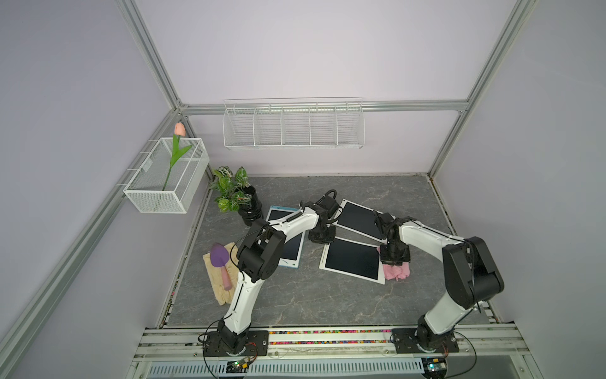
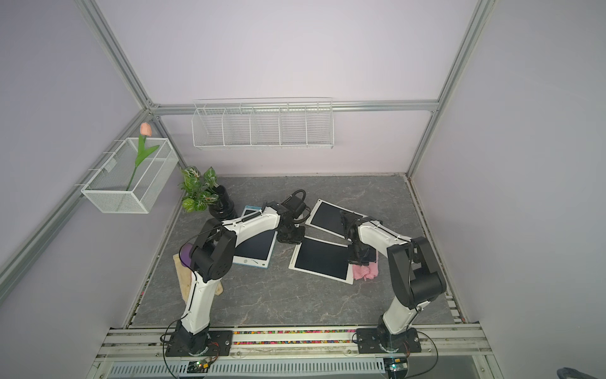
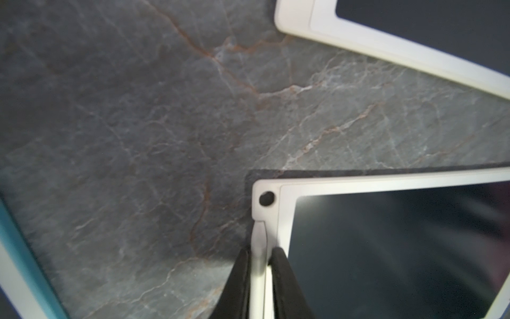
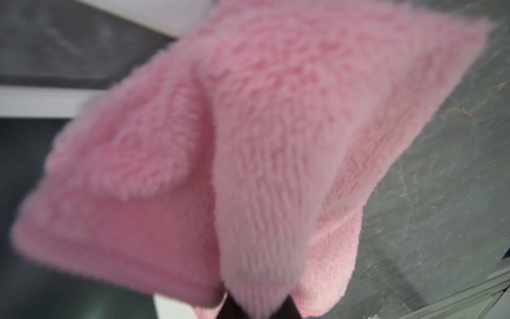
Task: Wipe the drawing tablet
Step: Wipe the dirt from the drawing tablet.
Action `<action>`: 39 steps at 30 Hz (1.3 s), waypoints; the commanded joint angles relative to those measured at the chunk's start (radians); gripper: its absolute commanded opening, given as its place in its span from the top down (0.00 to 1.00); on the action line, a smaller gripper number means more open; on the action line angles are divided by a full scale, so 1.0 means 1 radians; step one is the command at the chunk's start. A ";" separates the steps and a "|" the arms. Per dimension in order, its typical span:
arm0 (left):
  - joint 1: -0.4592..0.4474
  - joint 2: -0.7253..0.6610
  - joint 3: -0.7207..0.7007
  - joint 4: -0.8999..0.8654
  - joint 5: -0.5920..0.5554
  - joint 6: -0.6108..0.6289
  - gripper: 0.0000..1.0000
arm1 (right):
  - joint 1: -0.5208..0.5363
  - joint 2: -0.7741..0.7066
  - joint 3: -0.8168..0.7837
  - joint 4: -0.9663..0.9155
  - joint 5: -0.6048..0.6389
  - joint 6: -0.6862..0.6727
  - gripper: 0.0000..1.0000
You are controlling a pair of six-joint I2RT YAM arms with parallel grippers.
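A white-framed drawing tablet [image 1: 352, 261] [image 2: 323, 259] with a dark screen lies mid-table. My left gripper [image 1: 323, 238] [image 2: 288, 237] stands at its far left corner. In the left wrist view that gripper [image 3: 259, 251] is shut on the tablet [image 3: 386, 248] along its white side rim, where a stylus sits in its slot. My right gripper [image 1: 395, 259] [image 2: 362, 259] hangs over the tablet's right edge, shut on a fluffy pink cloth [image 1: 398, 272] [image 2: 365, 272]. The cloth [image 4: 248, 138] fills the right wrist view and hides most of the gripper [image 4: 255, 306] there.
A blue-framed tablet [image 1: 292, 252] [image 3: 22, 262] lies left, under the left arm. Another white tablet [image 1: 359, 218] [image 3: 386, 41] lies behind. A potted plant [image 1: 242, 203], purple trowel [image 1: 219, 257] and cream gloves [image 1: 219, 282] sit left. Wire baskets [image 1: 293, 126] hang on the walls.
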 commanded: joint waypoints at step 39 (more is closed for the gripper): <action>0.006 0.125 -0.054 -0.080 -0.059 -0.001 0.82 | -0.043 -0.190 -0.212 0.012 -0.071 0.077 0.93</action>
